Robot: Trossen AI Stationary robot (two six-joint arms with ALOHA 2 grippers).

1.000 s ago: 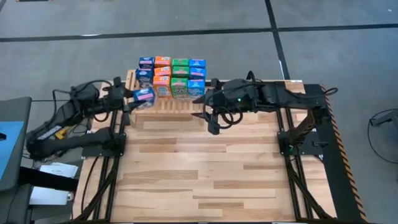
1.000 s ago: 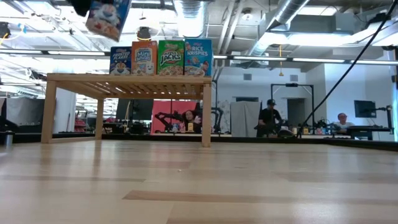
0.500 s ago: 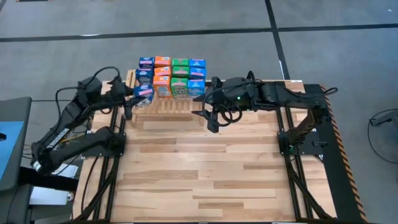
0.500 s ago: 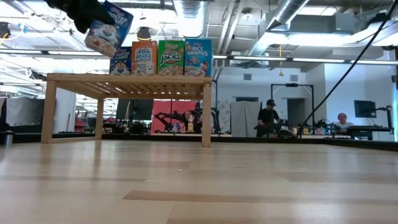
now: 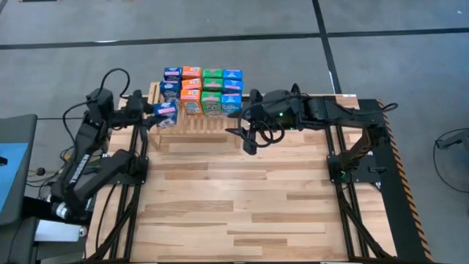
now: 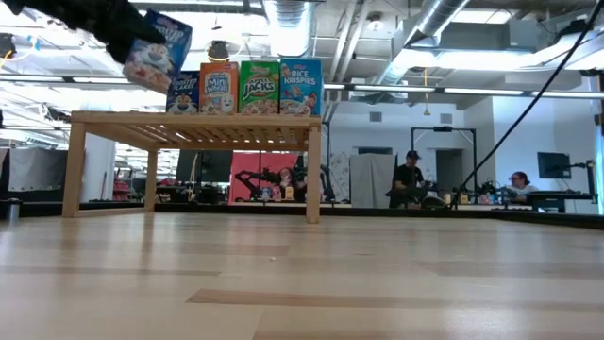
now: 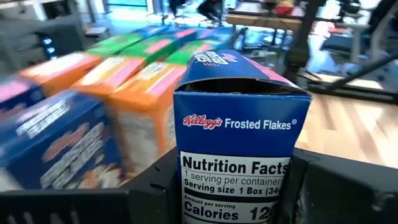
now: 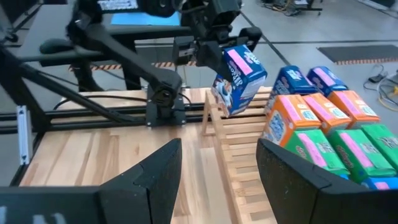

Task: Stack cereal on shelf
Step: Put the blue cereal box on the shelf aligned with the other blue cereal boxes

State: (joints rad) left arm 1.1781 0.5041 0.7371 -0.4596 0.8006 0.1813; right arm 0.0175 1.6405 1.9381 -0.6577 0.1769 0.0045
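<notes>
Cereal boxes (image 5: 202,90), small printed cardboard cartons in blue, orange and green, standing in rows on the low light-wood slatted rack (image 5: 192,119) toward 12 o'clock on the plank tabletop (image 5: 242,198). One blue Frosted Flakes box (image 5: 167,114) hanging tilted in the air above the rack's 9 o'clock end, just beside the stacked rows, not yet resting on the slats. Left gripper (image 5: 157,115) gripping that blue box by its sides, dark fingers (image 7: 314,186) pressing against both side panels in the left wrist view. Showing in the low view as a tilted carton (image 6: 154,49) above the rack's corner, higher than the four upright front boxes. Right gripper (image 5: 248,133) hovering at the rack's 3 o'clock end, fingers (image 8: 155,171) spread apart, holding nothing.
</notes>
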